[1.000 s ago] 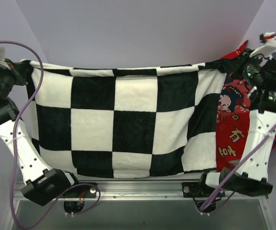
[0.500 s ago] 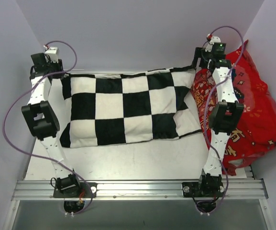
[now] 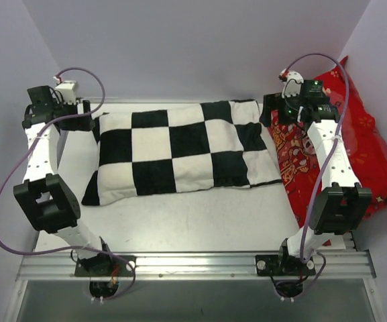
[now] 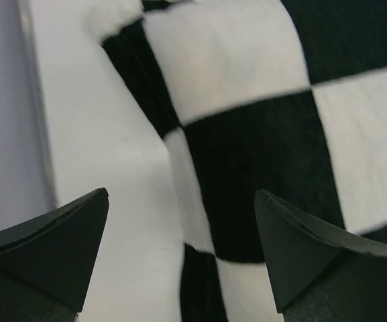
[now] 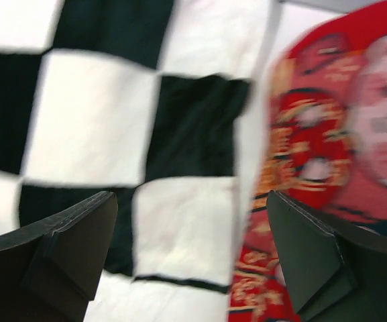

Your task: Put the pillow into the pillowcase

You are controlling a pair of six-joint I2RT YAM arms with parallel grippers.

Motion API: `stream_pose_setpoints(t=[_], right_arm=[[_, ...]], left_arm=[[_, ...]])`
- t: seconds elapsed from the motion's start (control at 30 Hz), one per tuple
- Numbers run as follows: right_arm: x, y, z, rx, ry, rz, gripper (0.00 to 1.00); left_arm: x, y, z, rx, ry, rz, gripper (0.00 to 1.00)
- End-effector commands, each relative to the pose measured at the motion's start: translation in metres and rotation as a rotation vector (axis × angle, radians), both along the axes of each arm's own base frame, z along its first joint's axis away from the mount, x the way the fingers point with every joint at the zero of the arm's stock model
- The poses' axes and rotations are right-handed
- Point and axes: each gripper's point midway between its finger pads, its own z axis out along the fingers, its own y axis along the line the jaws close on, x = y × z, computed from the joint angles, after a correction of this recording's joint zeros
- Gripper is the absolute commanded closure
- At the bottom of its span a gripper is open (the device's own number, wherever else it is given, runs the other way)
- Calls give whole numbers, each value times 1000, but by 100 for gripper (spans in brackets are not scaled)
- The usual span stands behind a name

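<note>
The black-and-white checkered pillowcase (image 3: 180, 151) lies flat on the table, its long side running left to right. The pillow is the large red cushion at the right. My left gripper (image 3: 87, 122) hovers open just off the case's far left corner. In the left wrist view, that gripper (image 4: 181, 194) has nothing between its fingers, and the case's left edge (image 4: 247, 134) lies below. My right gripper (image 3: 268, 111) stands open at the far right corner. In the right wrist view it (image 5: 192, 194) is empty above the case's right end (image 5: 92, 114).
The large red cartoon-printed cushion (image 3: 361, 134) leans against the right wall, touching the case's right end, and shows again in the right wrist view (image 5: 327, 134). White table surface (image 3: 193, 221) lies in front of the case. Walls close in at left, back and right; a metal rail (image 3: 193, 265) runs along the front.
The case hung stretched between both shut grippers a second ago. It has come down onto the table, and both grippers have opened and let go of its far corners.
</note>
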Motion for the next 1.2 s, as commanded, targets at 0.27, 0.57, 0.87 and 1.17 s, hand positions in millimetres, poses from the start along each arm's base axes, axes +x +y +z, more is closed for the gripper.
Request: stream_pose_setpoints(t=[0.27, 0.57, 0.87, 1.17], right_arm=[[-119, 113, -130, -2, 443, 387, 0], [-74, 137, -169, -46, 485, 381, 0], [-29, 123, -130, -76, 368, 304, 0], [-68, 126, -46, 83, 256, 298, 0]], left_arm=[[-175, -107, -133, -179, 490, -184, 3], [-82, -77, -169, -145, 486, -76, 3], [-42, -80, -121, -156, 346, -131, 3], [-44, -116, -3, -168, 100, -282, 2]])
